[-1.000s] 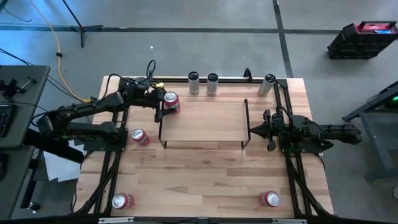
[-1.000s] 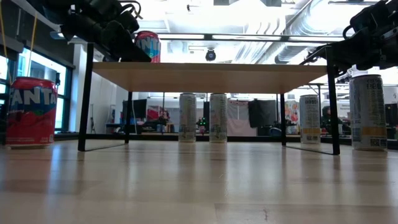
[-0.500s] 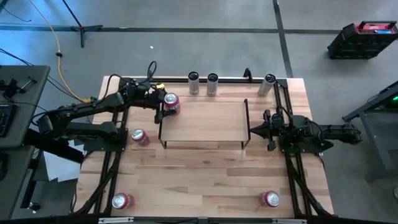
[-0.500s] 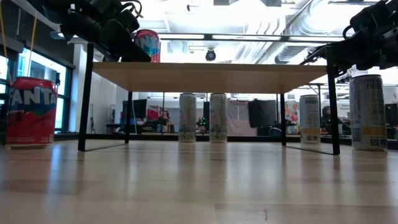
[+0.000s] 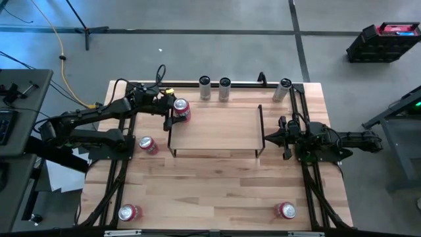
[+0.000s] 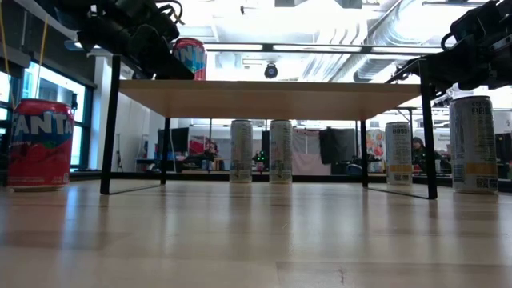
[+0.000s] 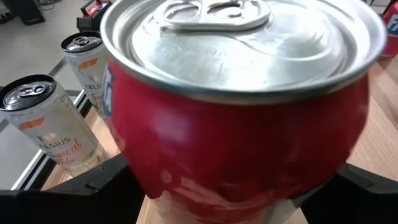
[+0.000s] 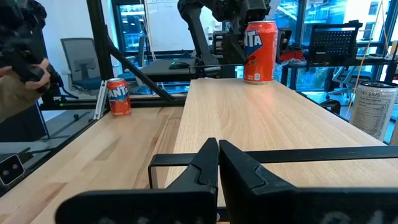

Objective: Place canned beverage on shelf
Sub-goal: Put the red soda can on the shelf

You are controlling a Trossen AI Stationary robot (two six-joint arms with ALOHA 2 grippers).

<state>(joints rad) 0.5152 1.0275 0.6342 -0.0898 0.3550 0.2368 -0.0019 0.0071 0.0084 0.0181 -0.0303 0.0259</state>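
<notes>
A red Fanta can (image 5: 181,108) stands upright at the far left corner of the shelf (image 5: 217,131), a light-wood board on a black wire frame in the middle of the table. My left gripper (image 5: 172,110) reaches in from the table's left and is shut on this can. The can (image 7: 236,112) fills the left wrist view. The right wrist view shows it (image 8: 260,53) with its base on the board. My right gripper (image 8: 217,155) is shut and waits level at the shelf's right end rail (image 5: 260,131), holding nothing. My left gripper pinches the can's lower wall between its two fingers (image 7: 93,186), one on each side of the can. The fingers come from the table's left, slanting a little downward. The can stays upright, and its base (image 8: 260,79) appears to rest on the shelf board.
Three slim white cans (image 5: 204,87) (image 5: 225,87) (image 5: 283,89) stand along the table's far edge. Red cans stand left of the shelf (image 5: 147,145) and at the near corners (image 5: 129,212) (image 5: 285,210). Black rails run along both sides of the table.
</notes>
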